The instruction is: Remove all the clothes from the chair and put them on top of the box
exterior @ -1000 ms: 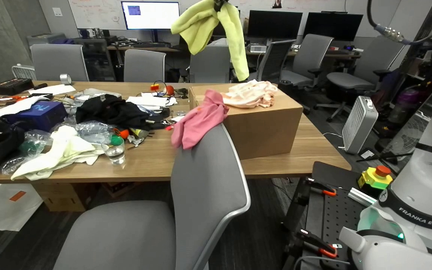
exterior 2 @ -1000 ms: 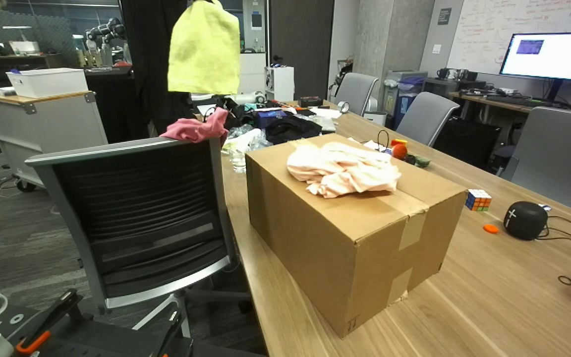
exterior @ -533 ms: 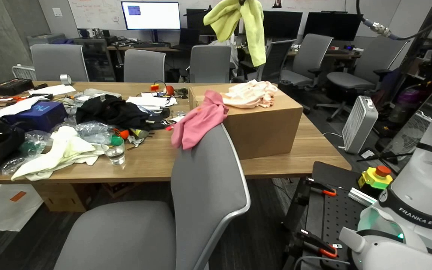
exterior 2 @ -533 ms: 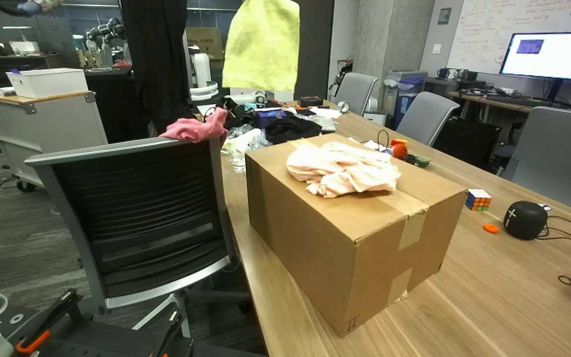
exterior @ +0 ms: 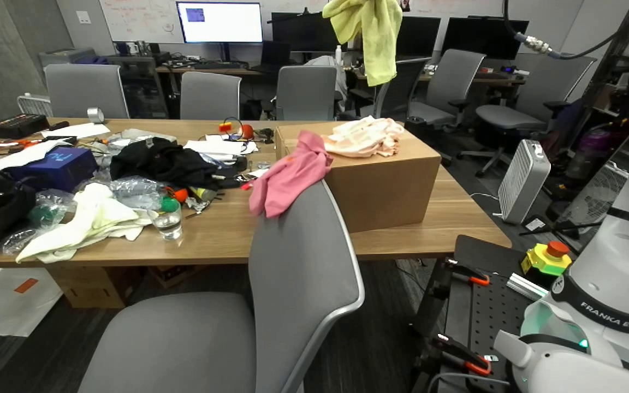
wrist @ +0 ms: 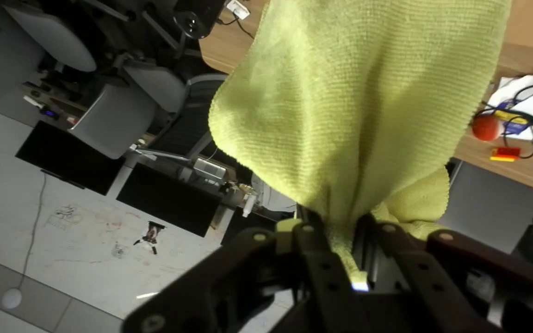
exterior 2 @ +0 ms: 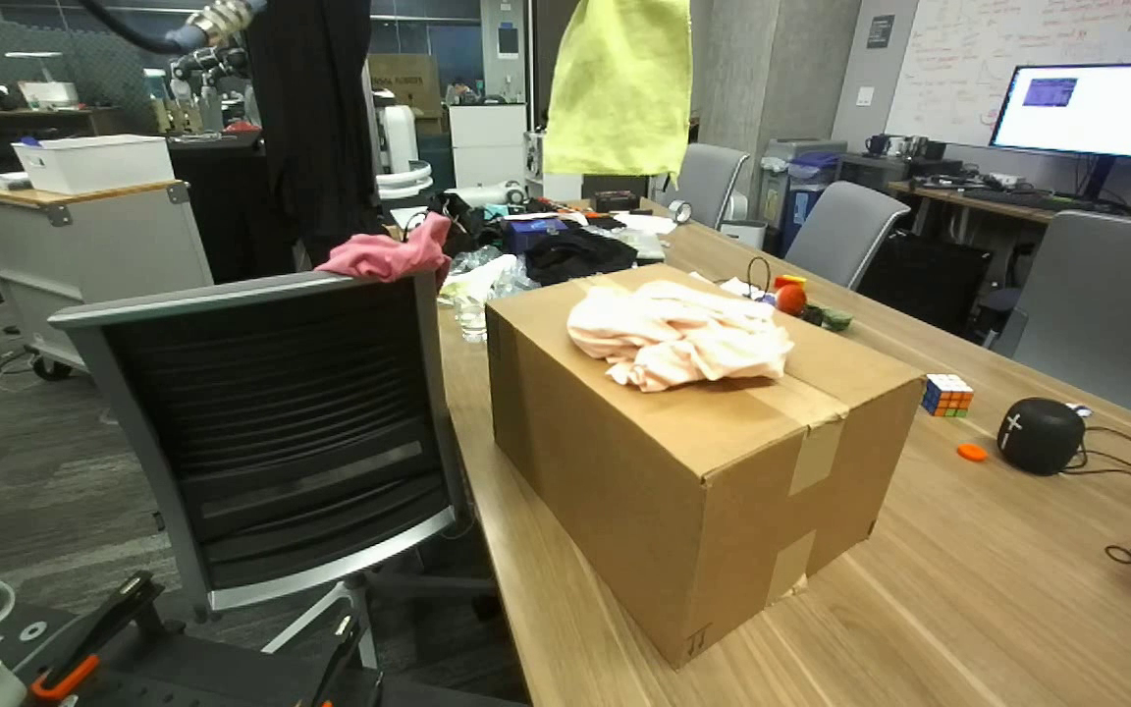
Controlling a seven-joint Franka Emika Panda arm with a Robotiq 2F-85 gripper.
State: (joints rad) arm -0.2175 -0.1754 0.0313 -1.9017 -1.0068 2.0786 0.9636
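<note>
In both exterior views, open air shows between hanging yellow cloth [exterior: 381, 49] and box [exterior: 385, 191]. Pale pink cloth [exterior 2: 678, 334] takes middle of box top; bare cardboard to left and right. Chair back [exterior: 303, 251] with draped rose cloth [exterior: 292, 177] blocks way at left, slim gap between it and box. Further left, glass [exterior: 168, 224] and black cloth [exterior: 161, 164] crowd table [exterior: 451, 215]. Table strip between box and robot arm [exterior: 615, 262] open.

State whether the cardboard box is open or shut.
Shut: the cardboard box shows a flat, taped top in an exterior view, with the peach cloth lying on it.
</note>
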